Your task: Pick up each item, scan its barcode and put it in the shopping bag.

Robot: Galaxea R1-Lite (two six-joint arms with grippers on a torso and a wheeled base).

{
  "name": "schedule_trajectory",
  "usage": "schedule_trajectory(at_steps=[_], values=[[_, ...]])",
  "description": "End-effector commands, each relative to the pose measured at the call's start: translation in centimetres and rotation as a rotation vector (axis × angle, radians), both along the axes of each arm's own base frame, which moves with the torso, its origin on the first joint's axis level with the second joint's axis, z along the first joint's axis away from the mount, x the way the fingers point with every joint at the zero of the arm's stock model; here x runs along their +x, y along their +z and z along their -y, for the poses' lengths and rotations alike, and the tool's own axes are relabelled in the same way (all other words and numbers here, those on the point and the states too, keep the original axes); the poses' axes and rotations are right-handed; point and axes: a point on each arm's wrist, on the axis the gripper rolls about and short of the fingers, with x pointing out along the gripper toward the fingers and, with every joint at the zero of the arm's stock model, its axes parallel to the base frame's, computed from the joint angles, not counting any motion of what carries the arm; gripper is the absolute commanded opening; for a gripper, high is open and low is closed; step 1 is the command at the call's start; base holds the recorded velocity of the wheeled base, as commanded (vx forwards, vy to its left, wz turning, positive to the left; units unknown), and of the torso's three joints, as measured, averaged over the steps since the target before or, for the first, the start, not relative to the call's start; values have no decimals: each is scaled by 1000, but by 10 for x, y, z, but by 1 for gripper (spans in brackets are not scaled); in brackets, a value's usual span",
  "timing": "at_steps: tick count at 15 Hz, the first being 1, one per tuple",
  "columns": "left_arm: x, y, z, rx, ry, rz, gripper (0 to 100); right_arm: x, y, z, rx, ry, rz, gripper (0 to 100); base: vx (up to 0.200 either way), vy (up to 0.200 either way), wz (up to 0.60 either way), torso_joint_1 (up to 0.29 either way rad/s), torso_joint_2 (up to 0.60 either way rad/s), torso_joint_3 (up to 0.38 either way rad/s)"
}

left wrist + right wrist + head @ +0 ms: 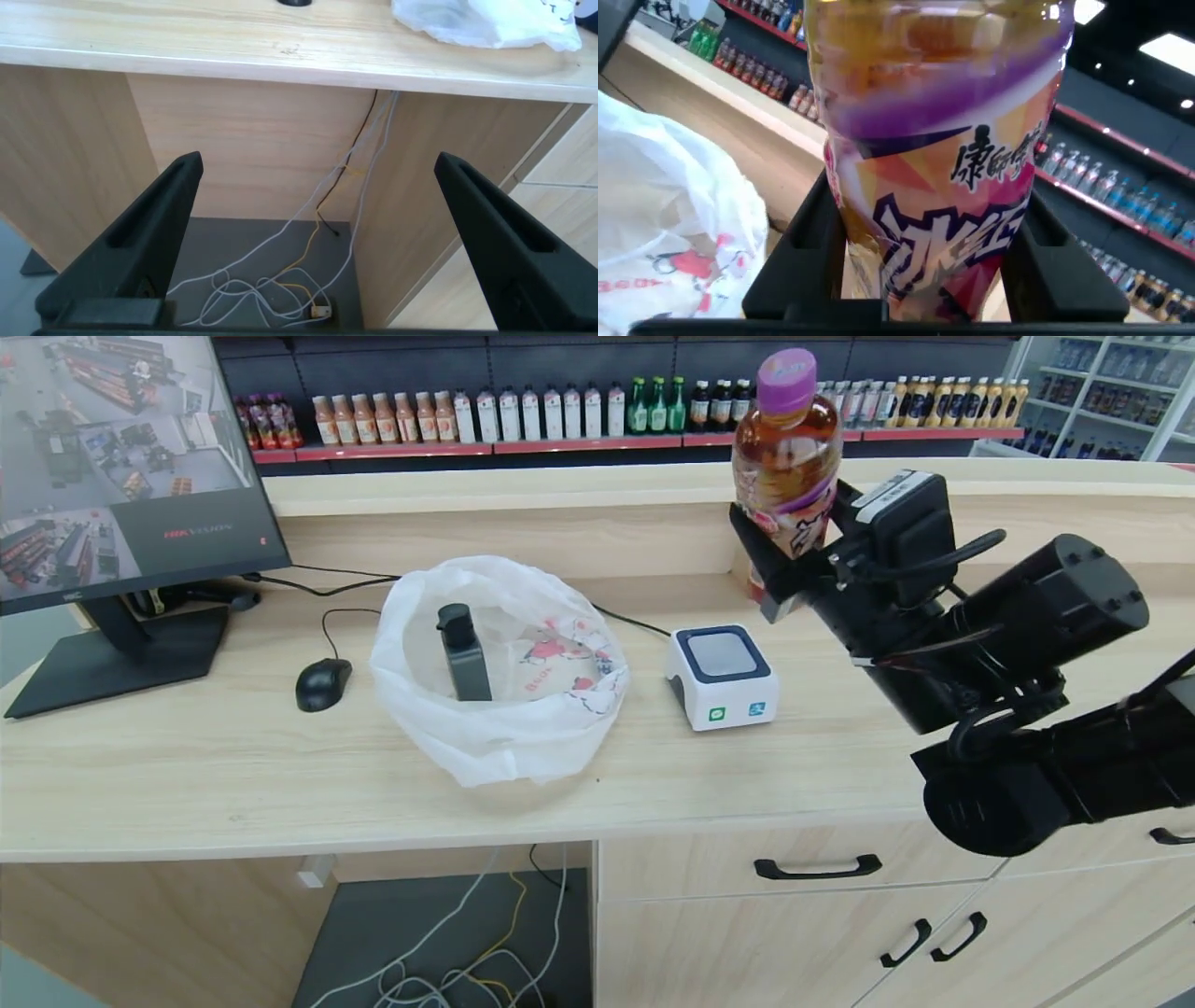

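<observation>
While a grey pump bottle (464, 653) stands in the white plastic shopping bag (420, 714), the right gripper (786, 546) pinches a purple-capped amber drink bottle (784, 448) aloft near the white box scanner (721, 674). Its scan and bagging apparently remain; the left gripper (318, 163) is spread.

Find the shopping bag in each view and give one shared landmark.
Head view: shopping bag on the wooden counter, between mouse and scanner.
Left wrist view: bag on the counter, above the cables.
Right wrist view: bag beside the gripped drink bottle.
Shared landmark: the wooden counter.
</observation>
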Motion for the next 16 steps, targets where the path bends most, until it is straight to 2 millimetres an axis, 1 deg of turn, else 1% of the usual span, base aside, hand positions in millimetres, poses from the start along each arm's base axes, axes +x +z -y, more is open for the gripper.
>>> schedule_trajectory(at_steps=[1, 3, 5, 6, 8, 11, 13, 14, 16], values=[[0, 0, 0, 0, 1, 0, 100, 22, -12, 8, -49, -21, 5, 0, 0, 0, 0, 0, 0, 0], [0, 0, 0, 0, 1, 0, 100, 34, -27, 10, -100, -7, -8, 0, 0, 0, 0, 0, 0, 0], [0, 0, 0, 0, 1, 0, 100, 41, -32, 9, -155, 19, 25, 0, 0, 0, 0, 0, 0, 0], [0, 0, 0, 0, 1, 0, 100, 42, -36, 7, -208, 54, 53, 0, 0, 0, 0, 0, 0, 0], [0, 0, 0, 0, 1, 0, 100, 42, -35, 6, -248, 92, 84, 0, 0, 0, 0, 0, 0, 0], [0, 0, 0, 0, 1, 0, 100, 43, -42, 4, -297, 136, 99, 0, 0, 0, 0, 0, 0, 0], [0, 0, 0, 0, 1, 0, 100, 42, -47, -2, -318, 175, 100, 0, 0, 0, 0, 0, 0, 0], [0, 0, 0, 0, 1, 0, 100, 42, -45, -3, -315, 180, 108, 0, 0, 0, 0, 0, 0, 0], [0, 0, 0, 0, 1, 0, 100, 42, -45, -2, -323, 190, 109, 0, 0, 0, 0, 0, 0, 0]])
